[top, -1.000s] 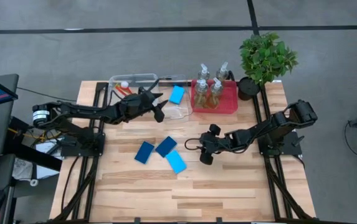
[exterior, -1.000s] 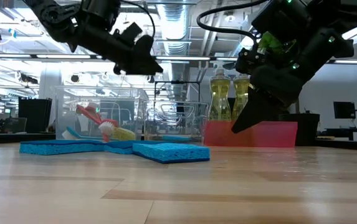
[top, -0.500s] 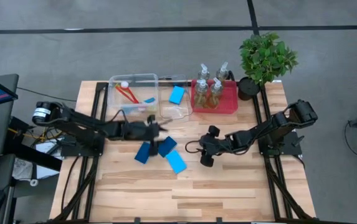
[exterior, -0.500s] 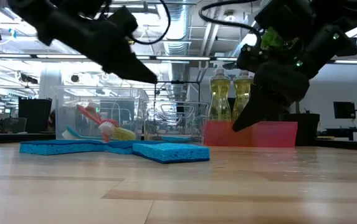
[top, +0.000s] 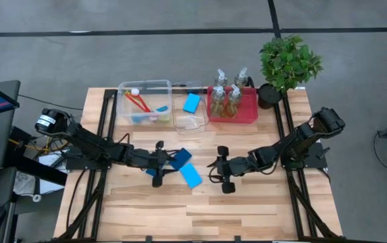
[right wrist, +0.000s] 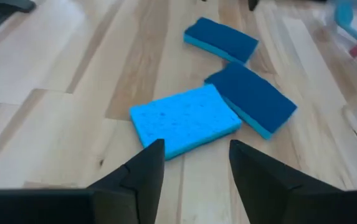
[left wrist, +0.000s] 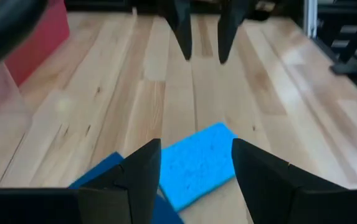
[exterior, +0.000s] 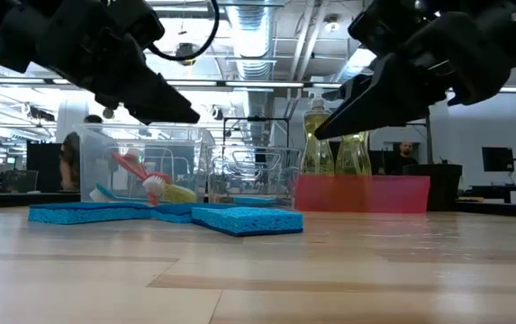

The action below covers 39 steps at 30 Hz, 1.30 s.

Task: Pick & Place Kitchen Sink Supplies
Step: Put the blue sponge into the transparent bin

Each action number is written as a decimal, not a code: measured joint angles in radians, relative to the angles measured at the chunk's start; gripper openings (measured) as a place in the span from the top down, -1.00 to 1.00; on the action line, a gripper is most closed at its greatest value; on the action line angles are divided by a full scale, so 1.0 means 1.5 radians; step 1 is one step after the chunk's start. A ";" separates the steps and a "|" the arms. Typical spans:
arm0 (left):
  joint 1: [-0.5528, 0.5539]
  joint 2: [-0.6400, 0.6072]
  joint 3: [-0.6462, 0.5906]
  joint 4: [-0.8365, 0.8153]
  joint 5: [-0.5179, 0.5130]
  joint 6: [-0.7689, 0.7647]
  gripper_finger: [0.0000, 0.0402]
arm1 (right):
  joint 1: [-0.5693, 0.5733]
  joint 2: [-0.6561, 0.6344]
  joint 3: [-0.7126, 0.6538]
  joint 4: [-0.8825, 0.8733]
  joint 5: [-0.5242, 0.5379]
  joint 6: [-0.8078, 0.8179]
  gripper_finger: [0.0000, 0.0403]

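Three blue sponges lie flat mid-table: a light one [top: 191, 175] and two darker ones [top: 179, 156], the third [top: 154, 167] partly under my left gripper [top: 171, 162]. That gripper hovers open above them; the light sponge [left wrist: 197, 163] shows ahead between its fingers. My right gripper [top: 213, 169] hovers open to the right of the sponges, facing them, with the light sponge [right wrist: 187, 121] just ahead. Both hang well above the tabletop in the low view, left [exterior: 185, 112] and right [exterior: 325, 130]. Another sponge [top: 192, 102], brushes [top: 142, 104] and pump bottles [top: 225, 94] sit at the back.
At the far side stand a clear bin [top: 127, 91] with the brushes, a clear bin [top: 192, 121] with one sponge, and a red tray [top: 250, 111] with the bottles. A potted plant [top: 288, 62] stands at the far right corner. Bare wood lies toward the near edge.
My left gripper has swung from above the clear bins toward the table's near edge and come down over the sponges on the table. My right gripper has rolled, tipped toward level and shifted a little toward the sponges. The sponges have not moved.
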 joint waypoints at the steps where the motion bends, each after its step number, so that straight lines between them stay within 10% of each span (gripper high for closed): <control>1: 0.000 0.001 -0.003 0.014 0.000 -0.001 0.01 | 0.000 0.005 0.000 0.011 -0.001 -0.009 0.16; 17: 0.000 0.001 -0.006 0.052 0.000 -0.001 0.01 | -0.007 0.203 -0.001 0.299 -0.041 -0.146 0.29; 39: 0.000 0.001 -0.006 0.076 0.001 -0.006 0.01 | -0.038 0.298 0.048 0.294 -0.161 -0.145 0.34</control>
